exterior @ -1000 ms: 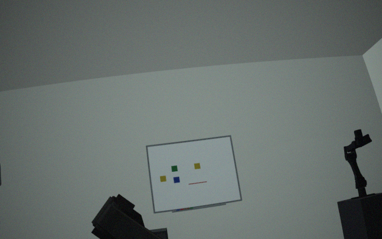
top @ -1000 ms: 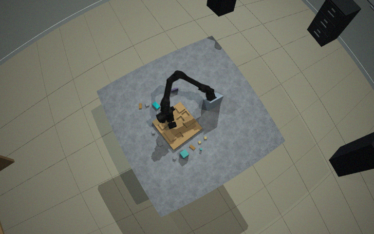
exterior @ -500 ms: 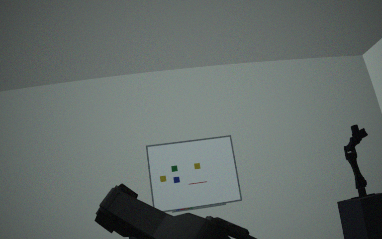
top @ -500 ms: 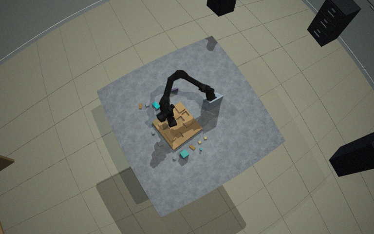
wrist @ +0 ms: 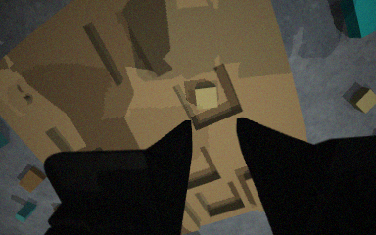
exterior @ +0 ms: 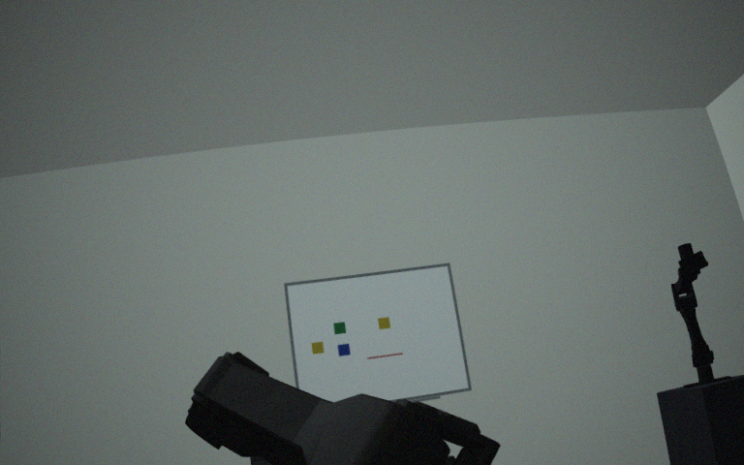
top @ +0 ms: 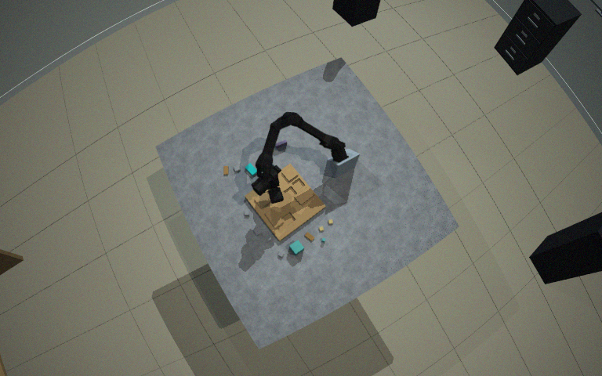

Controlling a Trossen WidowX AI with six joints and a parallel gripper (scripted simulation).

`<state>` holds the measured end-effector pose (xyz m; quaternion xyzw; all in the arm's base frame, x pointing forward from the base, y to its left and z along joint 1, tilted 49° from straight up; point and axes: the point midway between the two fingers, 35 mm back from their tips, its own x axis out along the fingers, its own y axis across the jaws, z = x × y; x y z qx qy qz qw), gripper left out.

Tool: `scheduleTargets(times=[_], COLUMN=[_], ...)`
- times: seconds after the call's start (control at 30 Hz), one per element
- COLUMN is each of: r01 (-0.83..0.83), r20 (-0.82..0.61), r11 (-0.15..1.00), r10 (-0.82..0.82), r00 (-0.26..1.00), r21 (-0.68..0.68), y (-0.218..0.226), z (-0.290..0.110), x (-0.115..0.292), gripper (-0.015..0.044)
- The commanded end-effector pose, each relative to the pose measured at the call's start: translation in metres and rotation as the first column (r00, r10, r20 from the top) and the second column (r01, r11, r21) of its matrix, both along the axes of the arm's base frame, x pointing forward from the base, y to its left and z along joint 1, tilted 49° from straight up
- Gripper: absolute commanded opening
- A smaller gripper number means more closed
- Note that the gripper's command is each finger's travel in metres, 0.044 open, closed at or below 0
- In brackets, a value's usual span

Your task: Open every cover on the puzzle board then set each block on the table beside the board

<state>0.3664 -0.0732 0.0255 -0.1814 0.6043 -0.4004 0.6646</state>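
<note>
The wooden puzzle board (top: 280, 233) (wrist: 276, 100) lies on the table, partly under the arm and its shadow. In the wrist view a pale yellow block (wrist: 206, 97) sits in a well, just beyond my fingertips. A dark L-shaped edge (wrist: 228, 88) runs along two sides of that well. My gripper (wrist: 213, 125) is partly open with nothing between its fingers, over the board. A long dark slot (wrist: 103, 54) and several L-shaped recesses show on the board. Which parts are covers, and how far they stand open, I cannot tell; shadows and my fingers hide much.
Around the board on the table (top: 372, 212) lie teal blocks (top: 296, 247) (top: 251, 169), orange blocks (top: 309, 236) (top: 226, 170), pale yellow blocks (top: 330, 222) (top: 321, 229), small grey pieces (top: 246, 214) and a purple piece (top: 281, 145). The arm's base (top: 346, 159) stands beyond one side.
</note>
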Motion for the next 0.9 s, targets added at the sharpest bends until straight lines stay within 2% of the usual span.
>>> scheduleTargets(times=[0.0, 0.87], r01=[0.043, 0.307], r20=[0.048, 0.347], r11=[0.999, 0.951], r10=[-0.043, -0.300], r00=[0.998, 0.889], r21=[0.002, 0.036], y=[-0.0007, -0.0071], z=[-0.0012, -0.0070], x=[-0.0002, -0.0007], gripper=[0.0144, 0.0144])
